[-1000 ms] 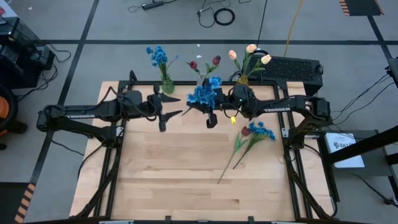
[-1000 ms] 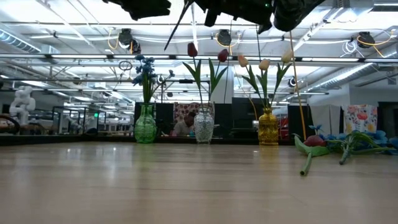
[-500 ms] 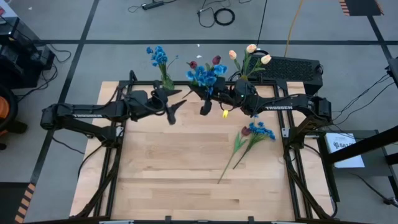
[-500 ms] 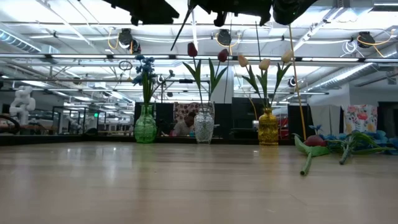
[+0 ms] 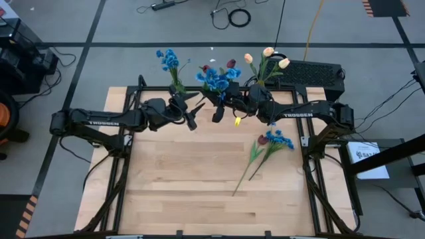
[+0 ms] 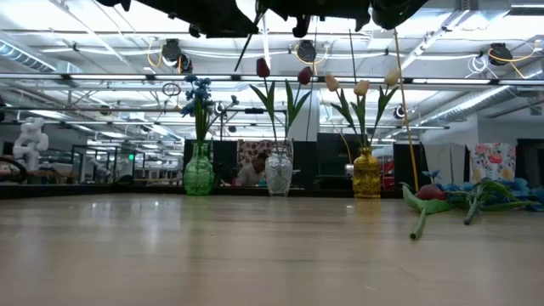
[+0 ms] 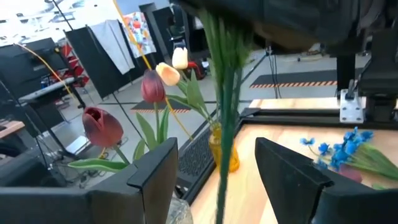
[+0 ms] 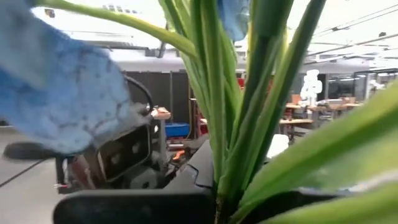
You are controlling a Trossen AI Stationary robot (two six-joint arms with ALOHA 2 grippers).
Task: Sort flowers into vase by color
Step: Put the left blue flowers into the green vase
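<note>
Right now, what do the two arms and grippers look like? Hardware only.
Both arms are dark, slim and jointed, with white TROSSEN lettering on the forearm links. Left arm and right arm mount at opposite table edges, black cables trailing at their bases. The left gripper has two flat, dark, angular fingers. A small yellow tag hangs near the right gripper.

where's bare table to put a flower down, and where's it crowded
Free: the near half of the table, left of the loose flowers. Crowded: the far edge, with three vases and both arms.
</note>
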